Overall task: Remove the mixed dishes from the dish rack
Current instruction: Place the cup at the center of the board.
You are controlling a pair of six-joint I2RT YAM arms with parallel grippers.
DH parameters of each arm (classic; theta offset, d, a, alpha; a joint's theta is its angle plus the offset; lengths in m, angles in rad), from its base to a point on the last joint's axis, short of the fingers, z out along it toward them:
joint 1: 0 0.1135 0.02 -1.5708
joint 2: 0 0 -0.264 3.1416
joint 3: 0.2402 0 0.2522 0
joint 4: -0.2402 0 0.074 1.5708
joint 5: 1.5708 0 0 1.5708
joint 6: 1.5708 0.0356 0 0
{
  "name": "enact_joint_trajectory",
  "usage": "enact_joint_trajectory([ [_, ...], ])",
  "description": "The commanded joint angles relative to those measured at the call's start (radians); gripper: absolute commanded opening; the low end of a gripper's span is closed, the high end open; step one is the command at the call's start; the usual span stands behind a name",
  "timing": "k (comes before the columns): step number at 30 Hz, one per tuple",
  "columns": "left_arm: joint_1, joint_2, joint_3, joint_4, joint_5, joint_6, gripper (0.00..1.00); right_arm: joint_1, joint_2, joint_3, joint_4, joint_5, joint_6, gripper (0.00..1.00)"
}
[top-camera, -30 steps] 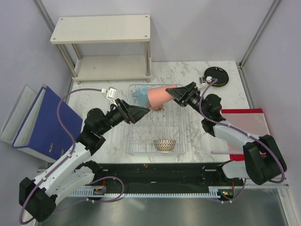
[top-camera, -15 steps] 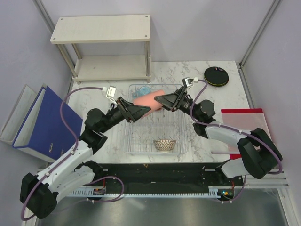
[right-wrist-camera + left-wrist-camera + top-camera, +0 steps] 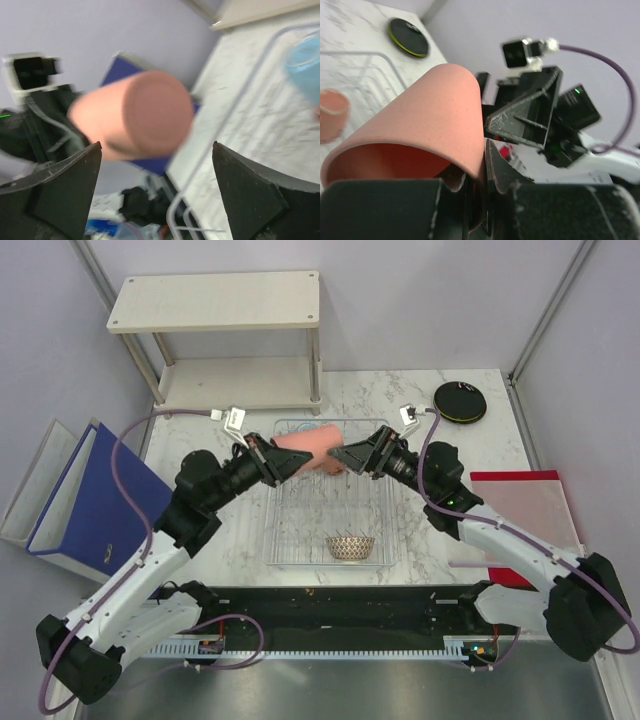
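Left jaws grip pink cup (image 3: 305,443) over rack (image 3: 300,530); right jaws wide open. Bowl (image 3: 350,546), blue cup (image 3: 306,55) not yet unloaded.

Matt pink cup (image 3: 312,441); metal wire rack (image 3: 330,512); glossy marble tabletop (image 3: 380,392)

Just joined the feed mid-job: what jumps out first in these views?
The salmon pink cup hangs on its side in mid-air over the far end of the dish rack. The left pincer is clamped on its rim wall, while the right pincer stands wide open facing the cup's base, not touching it. A beige net-patterned bowl sits at the rack's near end.
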Motion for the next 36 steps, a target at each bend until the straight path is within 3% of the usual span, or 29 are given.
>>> enact_joint_trajectory([
  [1, 0.011, 0.049, 0.266, -0.444, -0.301, 0.194, 0.02, -0.001, -0.119, 0.149, -0.555, 0.386, -0.324, 0.98],
  [2, 0.013, 0.072, 0.375, -0.533, -0.451, 0.206, 0.02, 0.001, -0.125, 0.194, -0.708, 0.558, -0.337, 0.98],
  [3, 0.013, 0.108, 0.436, -0.613, -0.524, 0.202, 0.02, 0.002, -0.128, 0.212, -0.764, 0.618, -0.350, 0.98],
  [4, 0.014, 0.176, 0.495, -0.758, -0.591, 0.203, 0.02, 0.001, -0.133, 0.228, -0.838, 0.662, -0.373, 0.98],
  [5, 0.019, 0.223, 0.610, -0.813, -0.703, 0.221, 0.02, 0.001, -0.136, 0.243, -0.860, 0.699, -0.383, 0.98],
  [8, 0.062, 0.388, 0.800, -0.966, -0.826, 0.271, 0.02, 0.001, -0.153, 0.234, -0.900, 0.739, -0.398, 0.98],
  [14, 0.210, 0.739, 1.155, -1.239, -0.730, 0.277, 0.02, 0.001, -0.188, 0.180, -0.935, 0.753, -0.401, 0.98],
  [20, 0.373, 0.964, 1.286, -1.309, -0.508, 0.268, 0.02, 0.001, -0.217, 0.154, -0.952, 0.729, -0.417, 0.98],
  [25, 0.418, 1.166, 1.434, -1.390, -0.468, 0.312, 0.02, -0.001, -0.242, 0.133, -0.969, 0.719, -0.443, 0.98],
  [36, 0.455, 1.314, 1.418, -1.382, -0.452, 0.329, 0.02, 0.001, -0.199, 0.120, -0.975, 0.693, -0.452, 0.98],
])
